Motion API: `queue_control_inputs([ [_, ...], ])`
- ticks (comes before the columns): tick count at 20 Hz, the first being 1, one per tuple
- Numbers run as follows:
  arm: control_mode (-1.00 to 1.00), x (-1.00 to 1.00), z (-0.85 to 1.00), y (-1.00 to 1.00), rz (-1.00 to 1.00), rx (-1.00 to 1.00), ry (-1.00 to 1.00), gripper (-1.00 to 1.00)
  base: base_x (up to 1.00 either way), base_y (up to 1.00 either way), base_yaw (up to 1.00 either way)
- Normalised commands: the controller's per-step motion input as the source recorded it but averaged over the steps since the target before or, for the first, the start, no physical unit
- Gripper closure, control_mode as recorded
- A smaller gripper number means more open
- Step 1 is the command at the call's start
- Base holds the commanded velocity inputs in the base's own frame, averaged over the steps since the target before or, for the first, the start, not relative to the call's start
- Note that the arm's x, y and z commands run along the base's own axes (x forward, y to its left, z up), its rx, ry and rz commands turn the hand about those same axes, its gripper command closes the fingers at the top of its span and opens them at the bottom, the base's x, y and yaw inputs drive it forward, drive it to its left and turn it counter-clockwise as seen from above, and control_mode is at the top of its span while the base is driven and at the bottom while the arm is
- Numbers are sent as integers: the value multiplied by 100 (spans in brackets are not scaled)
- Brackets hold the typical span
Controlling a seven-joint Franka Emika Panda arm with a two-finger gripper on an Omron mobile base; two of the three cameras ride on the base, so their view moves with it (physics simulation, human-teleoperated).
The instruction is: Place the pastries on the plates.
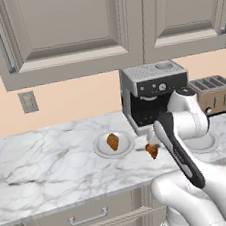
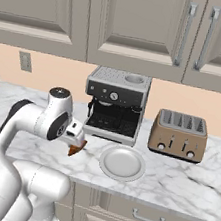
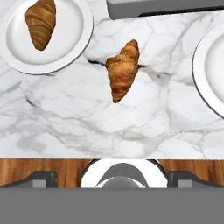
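Item one: second croissant [image 3: 122, 70], nearest our lens, apparently lying ungripped on the marble counter [image 3: 87, 122], though we cannot tell the jaws' spread. Item two: first croissant [image 3: 40, 22] resting on the left plate [image 3: 74, 26]. Item three: bare plate [image 2: 122, 162] rightward, presumably its destination.

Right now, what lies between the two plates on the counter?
In the hand view, the second pastry lies on bare marble between the plate with a pastry on it and the empty plate, touching neither. The coffee machine sits behind the gap.
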Motion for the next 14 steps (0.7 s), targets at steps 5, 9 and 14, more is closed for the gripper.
queue_control_inputs([
  [5,-100,23,-29,0,0,0,0,-100,0,0,0],
  [9,-100,34,-19,0,0,0,0,-100,0,0,0],
  [14,-100,46,-21,0,0,0,4,-100,0,0,0],
])
